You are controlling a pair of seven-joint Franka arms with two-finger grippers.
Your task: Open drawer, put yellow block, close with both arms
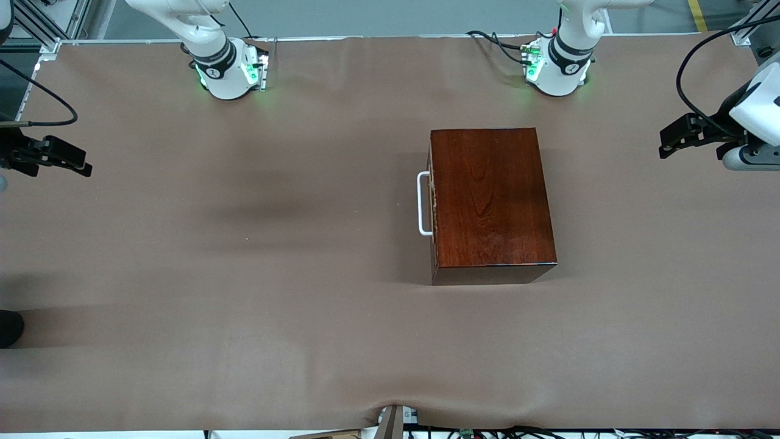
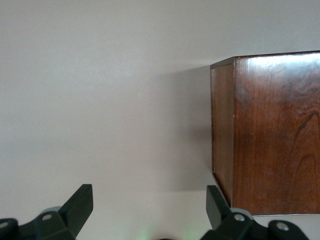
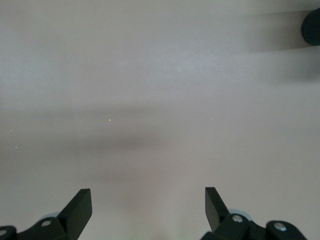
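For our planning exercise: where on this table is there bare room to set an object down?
Bare brown cloth runs from the white handle of the shut drawer in the glossy reddish-brown wooden box toward the open right gripper, and from the box to the front camera's edge. Tighter: between the box and the open left gripper.

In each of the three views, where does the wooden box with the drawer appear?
Front view: the wooden box stands on the table toward the left arm's end, drawer shut, white handle facing the right arm's end.
Left wrist view: one corner and its top show.
Right wrist view: not in it.
Shared landmark: the brown table cover.
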